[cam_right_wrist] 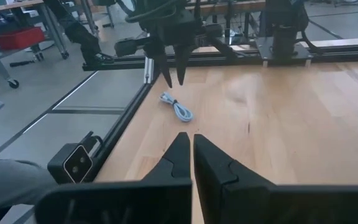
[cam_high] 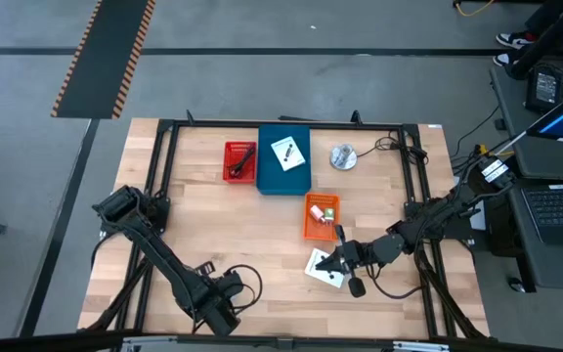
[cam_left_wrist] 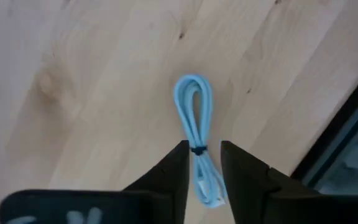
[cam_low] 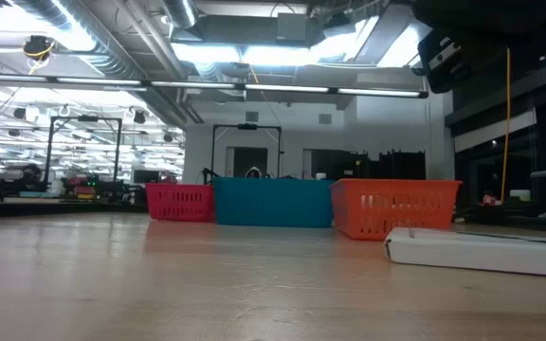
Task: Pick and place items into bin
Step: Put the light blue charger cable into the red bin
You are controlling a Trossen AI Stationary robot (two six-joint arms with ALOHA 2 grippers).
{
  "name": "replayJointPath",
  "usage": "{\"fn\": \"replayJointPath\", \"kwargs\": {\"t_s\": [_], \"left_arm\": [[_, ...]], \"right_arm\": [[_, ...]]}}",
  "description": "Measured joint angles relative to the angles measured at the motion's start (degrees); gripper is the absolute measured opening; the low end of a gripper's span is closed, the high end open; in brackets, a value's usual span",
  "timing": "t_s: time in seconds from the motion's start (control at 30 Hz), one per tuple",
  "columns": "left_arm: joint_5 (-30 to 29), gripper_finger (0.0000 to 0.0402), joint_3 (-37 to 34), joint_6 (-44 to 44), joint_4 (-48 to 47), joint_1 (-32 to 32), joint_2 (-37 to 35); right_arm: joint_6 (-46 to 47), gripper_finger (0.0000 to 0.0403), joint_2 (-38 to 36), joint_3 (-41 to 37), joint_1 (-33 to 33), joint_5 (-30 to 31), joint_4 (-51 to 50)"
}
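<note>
A light-blue cable (cam_left_wrist: 194, 118), coiled into a long loop and tied with a dark band, lies flat on the wooden table near its near edge. My left gripper (cam_left_wrist: 202, 152) hangs open above it, pointing down, one finger on each side of the tied part; the right wrist view shows the left gripper (cam_right_wrist: 173, 78) clear above the cable (cam_right_wrist: 176, 109). My right gripper (cam_right_wrist: 189, 138) is shut and empty, held level over a white card (cam_high: 324, 269) that lies flat on the table. A second white card (cam_high: 287, 153) lies in the blue bin (cam_high: 283, 181).
Three bins stand in the far half: red (cam_high: 239, 161), blue, and orange (cam_high: 313, 230), which holds a pink and a green piece. A round silver disc (cam_high: 342, 156) and a black cable (cam_high: 399, 147) lie far right. A black frame rail (cam_right_wrist: 123, 118) edges the table beside the light-blue cable.
</note>
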Motion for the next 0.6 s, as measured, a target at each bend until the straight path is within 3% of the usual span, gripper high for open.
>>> {"fn": "replayJointPath", "kwargs": {"t_s": [0.27, 0.6], "left_arm": [[-1.3, 0.0134, 0.0, -6.2, 3.3, -2.4, 1.7], [-1.5, 0.0143, 0.0, -7.5, 3.0, -2.5, 5.8]], "right_arm": [[0.0, 0.0003, 0.0, 0.0, 0.1, -0.1, -0.5], [0.1, 0.0003, 0.0, 0.0, 0.2, -0.1, -0.5]]}}
